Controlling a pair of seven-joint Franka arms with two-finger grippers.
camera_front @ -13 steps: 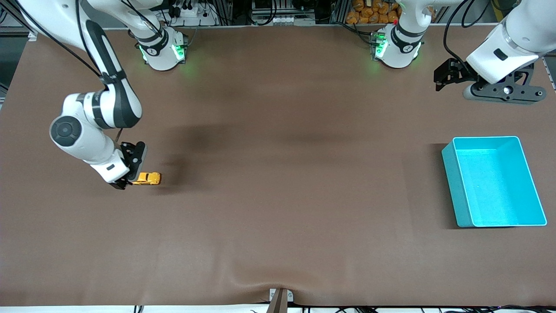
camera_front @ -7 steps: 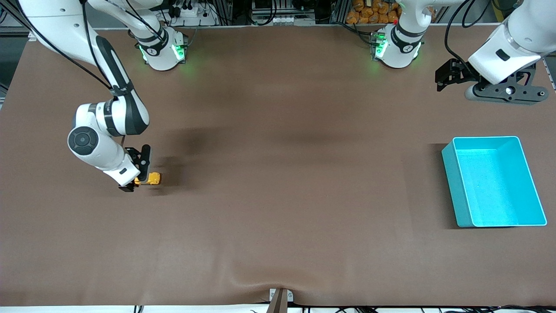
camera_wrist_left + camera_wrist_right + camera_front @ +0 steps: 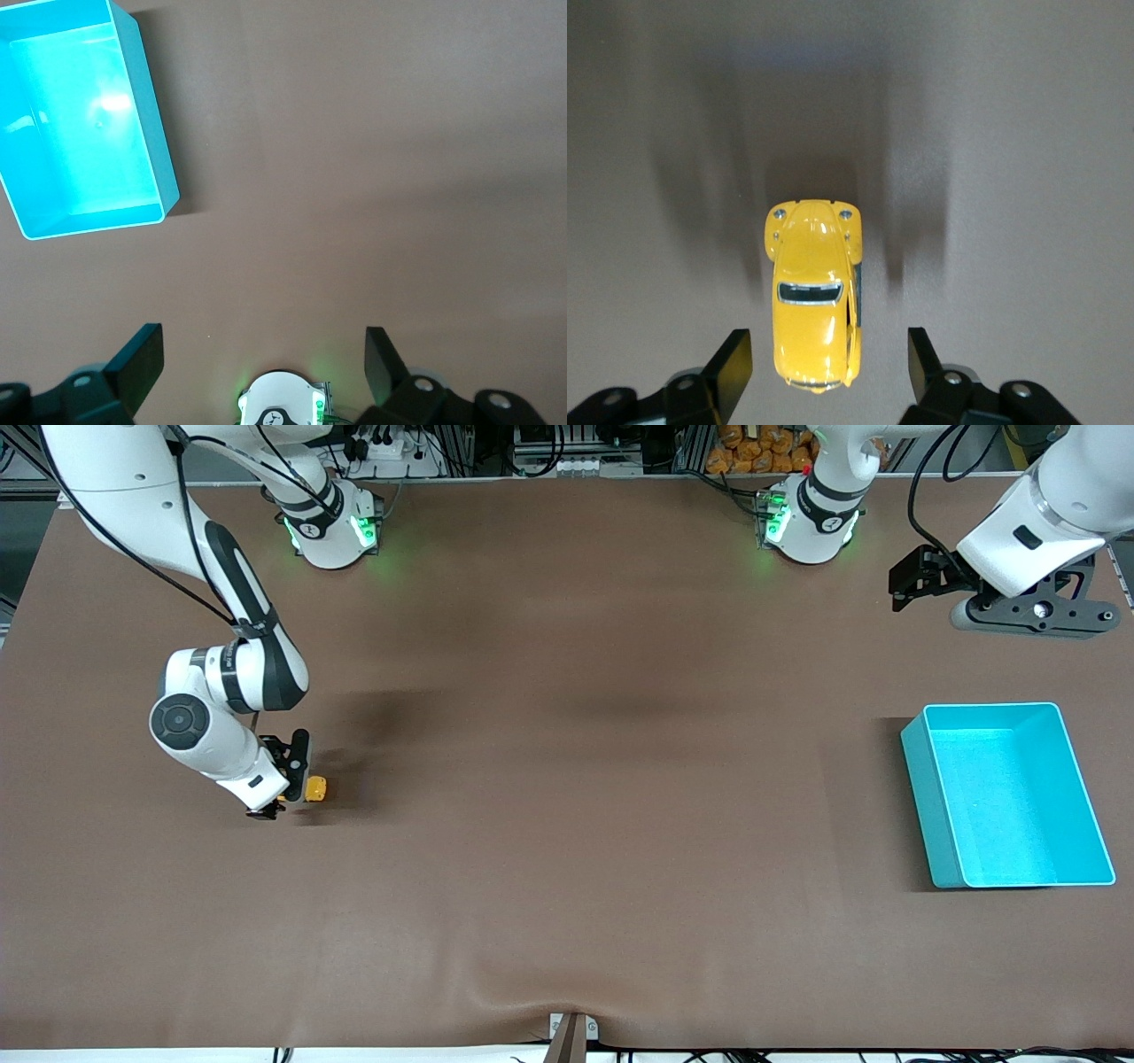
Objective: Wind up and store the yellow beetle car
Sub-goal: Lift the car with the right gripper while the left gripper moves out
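Note:
The yellow beetle car (image 3: 313, 788) stands on the brown table toward the right arm's end; only its end shows past the gripper. In the right wrist view the car (image 3: 812, 292) points away from the wrist, its rear end between the two fingers, which stand apart from its sides. My right gripper (image 3: 285, 784) is open and low over the car. My left gripper (image 3: 921, 580) is open and empty, held up over the table's edge at the left arm's end. The teal bin (image 3: 926, 779) lies nearer the front camera than it and also shows in the left wrist view (image 3: 151, 146).
The teal bin is empty. The left arm's base (image 3: 282, 403) shows between the left gripper's fingers. A fold in the table cover (image 3: 532, 992) runs near the front edge. Brown table surface lies between the car and the bin.
My right arm has swung toward the car, and the gripper now covers most of it in the front view. The car has not moved. The left arm has stayed put.

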